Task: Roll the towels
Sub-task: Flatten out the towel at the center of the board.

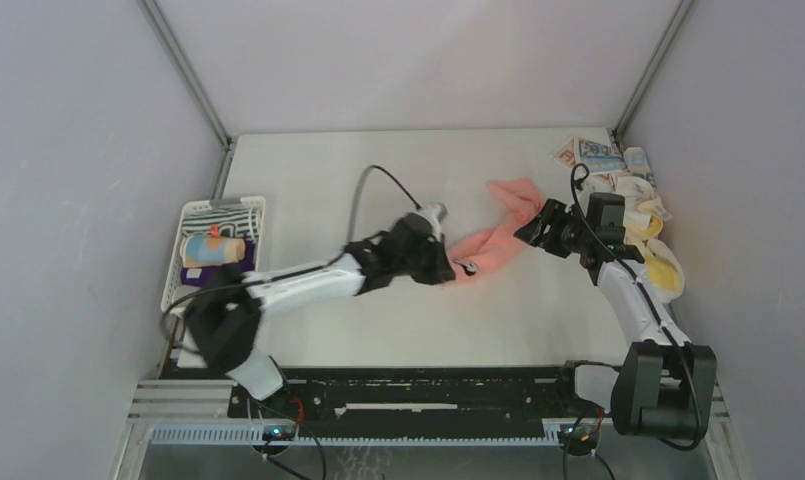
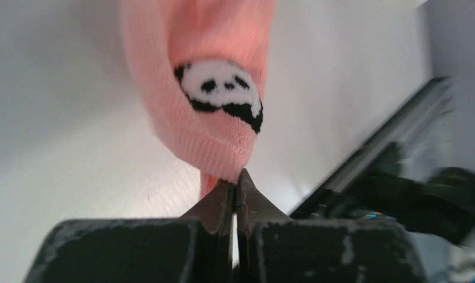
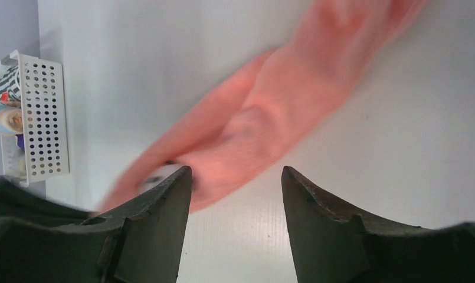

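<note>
A salmon-pink towel (image 1: 498,235) lies crumpled in a long diagonal strip mid-table. My left gripper (image 1: 456,270) is at its near-left end. In the left wrist view the jaws (image 2: 236,180) are pressed together on the towel's (image 2: 205,88) corner, which bears a black-and-white panda patch (image 2: 223,91). My right gripper (image 1: 530,228) hovers at the strip's right side, above the table. Seen from the right wrist, it (image 3: 235,174) is open with bare table between its fingers and the pink towel (image 3: 270,118) just beyond its left fingertip (image 3: 179,183).
A white slotted basket (image 1: 193,215) at the left edge holds a rolled light-blue towel (image 1: 213,250) and a striped one (image 1: 223,215). It also shows in the right wrist view as a white basket (image 3: 43,118). Loose towels (image 1: 628,180), printed and cream-yellow (image 1: 663,265), are piled at the right wall.
</note>
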Motion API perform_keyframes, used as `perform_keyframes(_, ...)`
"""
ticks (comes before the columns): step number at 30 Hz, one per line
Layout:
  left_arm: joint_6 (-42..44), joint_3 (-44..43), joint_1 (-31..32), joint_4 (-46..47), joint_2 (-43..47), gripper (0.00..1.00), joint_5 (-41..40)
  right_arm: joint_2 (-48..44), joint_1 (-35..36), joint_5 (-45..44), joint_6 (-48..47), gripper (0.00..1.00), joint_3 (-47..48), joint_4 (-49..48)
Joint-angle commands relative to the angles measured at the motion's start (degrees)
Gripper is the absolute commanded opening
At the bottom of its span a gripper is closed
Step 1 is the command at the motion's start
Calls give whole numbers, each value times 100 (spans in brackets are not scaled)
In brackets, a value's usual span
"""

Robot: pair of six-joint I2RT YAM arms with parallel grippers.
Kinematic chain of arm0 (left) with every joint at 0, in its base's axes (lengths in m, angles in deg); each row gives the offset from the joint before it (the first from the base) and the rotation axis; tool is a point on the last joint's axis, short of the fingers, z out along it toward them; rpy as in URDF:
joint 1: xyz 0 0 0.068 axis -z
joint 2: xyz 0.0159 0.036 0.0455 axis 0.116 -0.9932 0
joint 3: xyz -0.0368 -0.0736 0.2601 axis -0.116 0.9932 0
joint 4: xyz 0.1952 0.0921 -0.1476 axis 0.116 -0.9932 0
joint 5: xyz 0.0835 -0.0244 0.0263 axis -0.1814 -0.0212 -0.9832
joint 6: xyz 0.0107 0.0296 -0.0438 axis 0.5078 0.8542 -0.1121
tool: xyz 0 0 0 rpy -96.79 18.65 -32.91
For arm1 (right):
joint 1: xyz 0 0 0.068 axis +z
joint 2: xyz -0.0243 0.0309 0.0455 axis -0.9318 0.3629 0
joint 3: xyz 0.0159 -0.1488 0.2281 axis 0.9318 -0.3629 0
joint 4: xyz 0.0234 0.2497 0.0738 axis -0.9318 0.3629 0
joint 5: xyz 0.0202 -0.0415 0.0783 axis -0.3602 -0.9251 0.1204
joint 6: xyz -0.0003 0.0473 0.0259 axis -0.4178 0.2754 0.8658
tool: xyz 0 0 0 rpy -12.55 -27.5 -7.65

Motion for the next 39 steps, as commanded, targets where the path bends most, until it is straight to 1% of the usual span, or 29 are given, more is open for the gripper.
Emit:
perform_keyframes(1,-586,660,-688,-447,2167,0,688,-263,5,-305,-165,58,330,124)
perform_keyframes(4,-760,1112,-1030,-950,3024,0,905,-158,133,-538,-248,58,500,230)
perform_keyframes(7,-1027,1686,-1418,-1132,3722,0,1088,151,304,-658,-252,58,629,244)
perform_keyframes(13,-1201,2574,-2300,-1448,4600,0,1234,1111,839,-823,-143,53,977,133)
perform_keyframes(17,-1273,3022,-2903,-1430,4782,0,1396,1766,988,-968,82,49,1203,-103)
perform_keyframes(19,-1232,3104,-3043,-1398,4773,0,1465,2032,985,-1036,209,47,1260,-216)
perform_keyframes(23,-1172,3125,-3117,-1415,4703,0,1475,2370,880,-1161,373,46,1280,-431)
perform_keyframes(31,-1126,3245,-3251,-1396,4677,0,1488,2627,633,-1323,446,45,1250,-742)
perform_keyframes(39,-1123,3282,-3300,-1406,4714,0,1471,3108,538,-1036,522,45,1333,-930)
